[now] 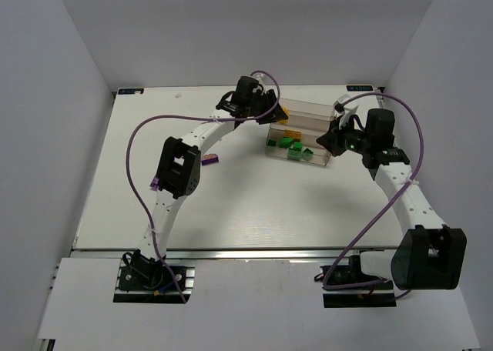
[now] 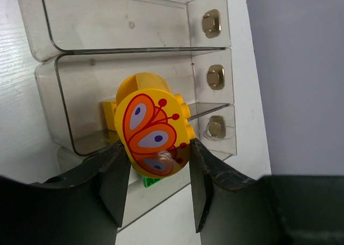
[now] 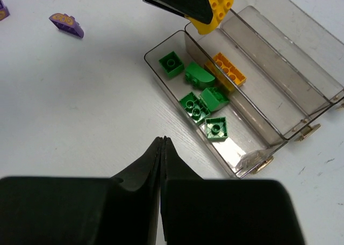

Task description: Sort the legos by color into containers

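Observation:
My left gripper (image 2: 156, 164) is shut on a yellow lego (image 2: 153, 129) printed with an orange butterfly. It holds the lego just above the clear stepped containers (image 2: 80, 94). In the right wrist view the same yellow lego (image 3: 215, 11) hangs over the troughs' far end. Several green legos (image 3: 196, 105) lie in the lowest trough, and an orange lego (image 3: 228, 70) lies in the one beside it. My right gripper (image 3: 162, 140) is shut on nothing, over bare table in front of the containers (image 1: 308, 120). The left gripper (image 1: 277, 114) is at their left end and the right gripper (image 1: 327, 139) at their right end.
Two purple legos (image 3: 66, 24) (image 3: 2, 9) lie loose on the white table left of the containers, one also showing in the top view as a purple lego (image 1: 212, 161) next to the left arm. Purple cables loop over both arms.

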Controlling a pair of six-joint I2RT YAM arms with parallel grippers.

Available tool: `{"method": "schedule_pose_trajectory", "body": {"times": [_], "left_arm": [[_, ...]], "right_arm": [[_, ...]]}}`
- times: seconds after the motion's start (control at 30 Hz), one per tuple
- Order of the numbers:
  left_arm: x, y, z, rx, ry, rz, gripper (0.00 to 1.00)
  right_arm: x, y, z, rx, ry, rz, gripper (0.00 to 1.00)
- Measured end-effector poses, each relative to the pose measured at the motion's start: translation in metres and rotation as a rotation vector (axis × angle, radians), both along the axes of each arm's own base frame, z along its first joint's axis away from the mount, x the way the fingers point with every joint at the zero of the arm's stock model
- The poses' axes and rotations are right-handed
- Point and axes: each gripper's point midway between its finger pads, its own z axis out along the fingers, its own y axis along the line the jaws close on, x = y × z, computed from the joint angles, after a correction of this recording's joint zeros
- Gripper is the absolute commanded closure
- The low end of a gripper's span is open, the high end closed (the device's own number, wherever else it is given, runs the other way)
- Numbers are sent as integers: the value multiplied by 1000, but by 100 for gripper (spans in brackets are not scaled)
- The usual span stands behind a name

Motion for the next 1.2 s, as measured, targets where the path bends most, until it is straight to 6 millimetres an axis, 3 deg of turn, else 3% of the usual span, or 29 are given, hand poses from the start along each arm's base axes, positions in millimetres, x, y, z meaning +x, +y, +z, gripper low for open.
{"method": "schedule_pose_trajectory", "body": {"times": [0.17,0.23,0.33,0.47,0.67,0.77,0.8,0.83,0.9,0.93,1.03,1.07,1.1,1.17,1.2], "left_arm": [[6,-1,-17,0,37,34,62],[9,-1,-19,-2,42,49,50],[12,-1,-19,-3,44,68,42],[15,-2,-11,-16,34,79,35],[18,-3,-6,-28,21,83,34],[18,-3,-5,-32,23,85,44],[18,-3,-5,-32,23,85,50],[18,-3,-5,-34,22,86,69],[20,0,-1,-35,17,95,86],[20,2,2,-30,8,95,92],[11,23,17,10,-12,116,96],[5,35,24,31,-15,127,93],[-1,48,34,47,-24,142,75],[-21,85,60,88,-50,185,53],[-31,106,77,101,-64,220,36]], "right_arm": [[-5,0,-5,11,20,-8,100],[-5,0,-5,13,20,-9,100],[-5,0,-4,14,17,-9,100],[-5,0,-3,15,16,-9,100],[-7,2,-2,25,18,6,99],[-9,5,-1,30,16,28,88],[-11,6,-1,29,12,43,79],[-13,8,-2,27,8,67,71],[-22,14,-2,23,-1,147,47],[-27,18,-2,17,-10,204,41],[-40,34,-1,14,-40,386,29],[-43,40,-2,7,-57,447,27],[-47,47,-4,2,-70,500,24],[-54,62,-13,-17,-88,600,21],[-58,71,-18,-28,-94,643,21]]}}
